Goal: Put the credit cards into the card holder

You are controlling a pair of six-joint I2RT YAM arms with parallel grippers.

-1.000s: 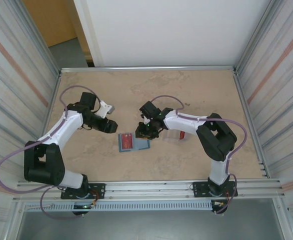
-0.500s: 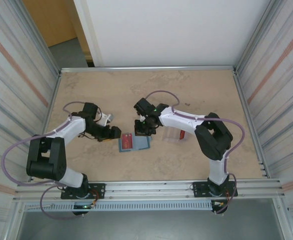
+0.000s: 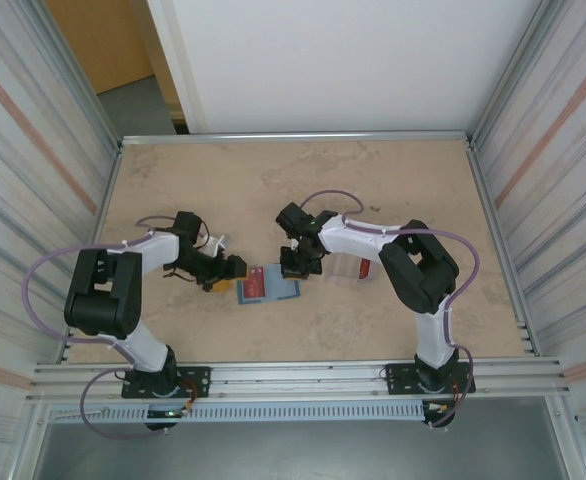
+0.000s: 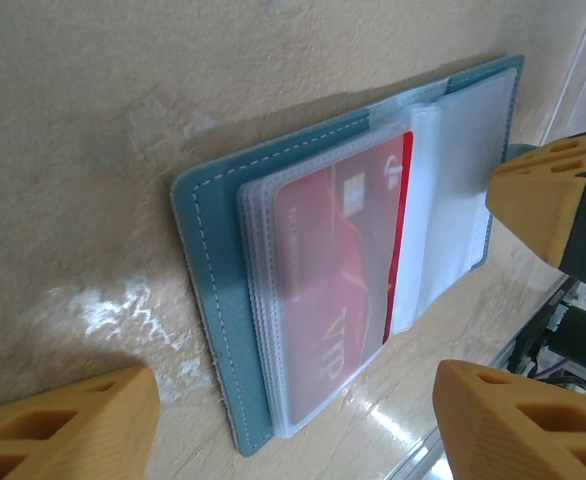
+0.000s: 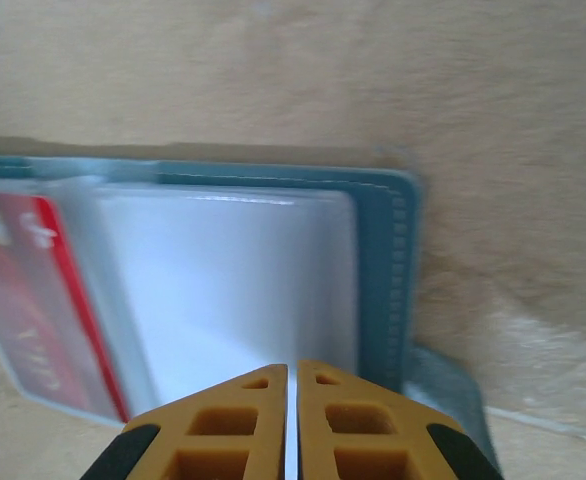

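Observation:
The teal card holder [image 3: 283,291] lies open on the table, clear sleeves facing up. One red credit card [image 3: 255,283] sits inside a sleeve on its left half; the left wrist view shows it [image 4: 338,290] under plastic, over the teal cover [image 4: 213,300]. My left gripper [image 3: 228,270] is open, low at the holder's left edge, with its fingers [image 4: 63,430] spread to either side of the holder's near end. My right gripper [image 3: 295,268] is shut, its tips [image 5: 293,375] over the clear sleeves of the right half, beside the teal edge [image 5: 383,260].
A clear plastic case [image 3: 345,268] with another red card [image 3: 365,269] lies right of the holder, under the right arm. The holder's closing tab [image 5: 443,385] sticks out on its right side. Striped walls fence the table on both sides.
My left gripper has dropped and swung right, up to the holder's left edge, and opened a bit wider. My right gripper has shut and settled over the holder's right half.

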